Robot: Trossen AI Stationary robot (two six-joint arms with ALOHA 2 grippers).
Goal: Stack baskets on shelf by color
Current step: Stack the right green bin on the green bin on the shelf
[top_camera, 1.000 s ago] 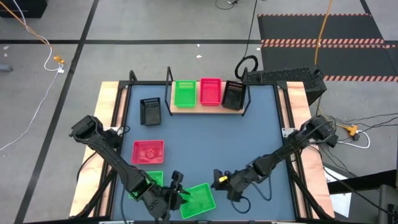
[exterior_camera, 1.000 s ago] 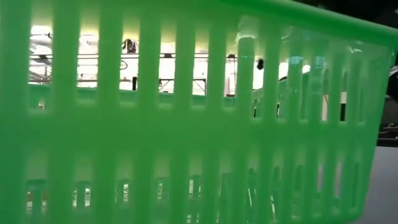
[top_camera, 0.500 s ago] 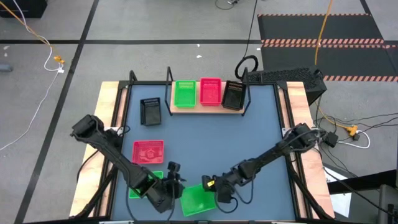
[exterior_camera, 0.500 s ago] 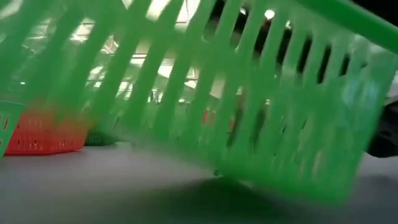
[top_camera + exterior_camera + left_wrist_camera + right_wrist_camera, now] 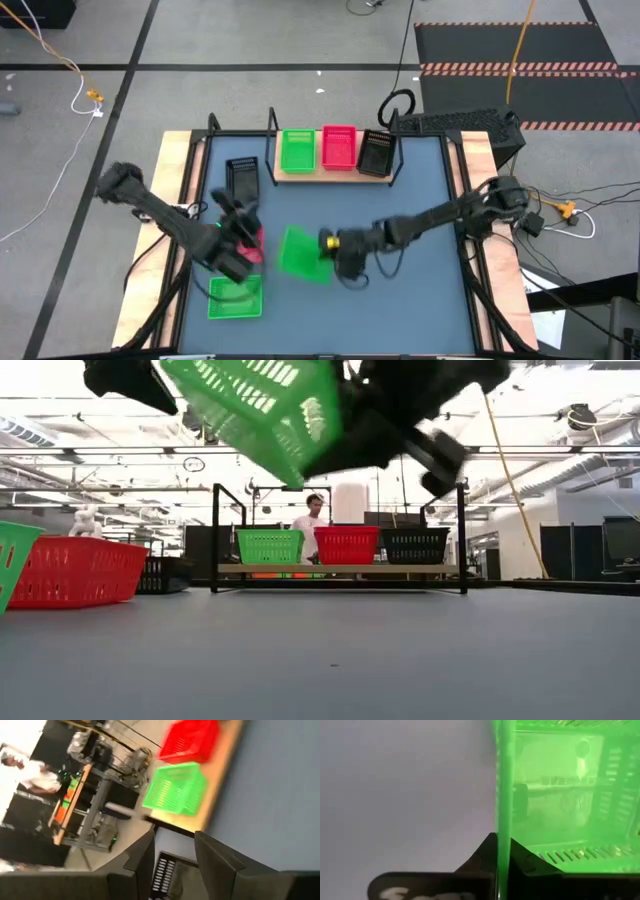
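Right tool (image 5: 322,243) is closed on the rim of a green basket (image 5: 299,252), lifted above the surface (image 5: 420,200) centre. Left tool (image 5: 238,207) hovers open at 9 o'clock of it. Shelf (image 5: 330,172) stands at 12 o'clock.

Overhead camera straight down, table-level camera facing the shelf (image 5: 340,568), both showing it

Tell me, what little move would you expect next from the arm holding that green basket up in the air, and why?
Probably carry it toward the shelf and over the green basket already there. The right gripper is shut on the lifted green basket, which hangs tilted above the table mid-way, short of the shelf. Matching colors puts it on that green one, beside the red and black ones.
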